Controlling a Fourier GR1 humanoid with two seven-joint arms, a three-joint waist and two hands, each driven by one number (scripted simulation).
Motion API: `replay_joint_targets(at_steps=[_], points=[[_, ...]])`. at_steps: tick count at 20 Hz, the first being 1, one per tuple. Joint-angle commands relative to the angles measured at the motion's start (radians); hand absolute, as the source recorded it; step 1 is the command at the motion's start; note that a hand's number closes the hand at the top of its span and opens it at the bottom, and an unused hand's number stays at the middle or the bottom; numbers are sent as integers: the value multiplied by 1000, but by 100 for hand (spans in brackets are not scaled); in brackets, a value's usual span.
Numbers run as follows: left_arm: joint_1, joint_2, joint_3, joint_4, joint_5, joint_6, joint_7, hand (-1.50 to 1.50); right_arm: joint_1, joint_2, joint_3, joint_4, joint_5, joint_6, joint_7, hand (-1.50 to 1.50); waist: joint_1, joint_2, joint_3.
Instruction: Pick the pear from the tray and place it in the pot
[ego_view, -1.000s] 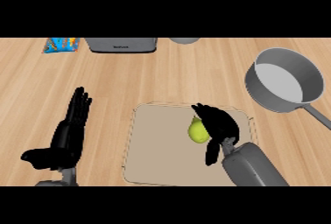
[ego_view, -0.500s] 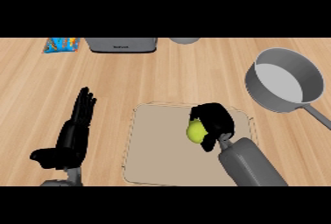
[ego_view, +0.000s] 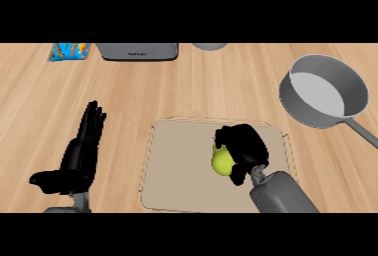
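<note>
Pear (ego_view: 221, 161) on beige tray (ego_view: 173, 165), wrapped by curled right hand (ego_view: 244, 145). Likely light, firm, smooth-skinned, a bit slippery; best held around the wide belly. Left hand (ego_view: 77, 157) resting open, fingers straight, left of tray. Bare wooden counter (ego_view: 207, 85) between tray and grey pot (ego_view: 321, 92), well apart; low tray lip and pot rim to get over.

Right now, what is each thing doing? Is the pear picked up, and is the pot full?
Pear: on the tray, right hand curled over it.
Right hand: shut on the pear.
Left hand: open, resting, fingers straight.
Pot: upright, nothing inside.
Tray: flat on the counter, holding the pear.
</note>
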Motion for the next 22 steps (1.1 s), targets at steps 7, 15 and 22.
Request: replay_joint_targets(at_steps=[7,15,22], points=[[-15,-34,7,77,-21,11,-52,0,199,-38,114,-298,110,-176,-55,150,-10,-1,0],[5,6,15,-47,-10,1,64,0,304,-75,124,-694,208,-176,58,150,-9,-5,0],[17,-18,-9,-44,-31,-3,35,0,262,-13,40,-765,292,-95,187,150,0,0,0]])
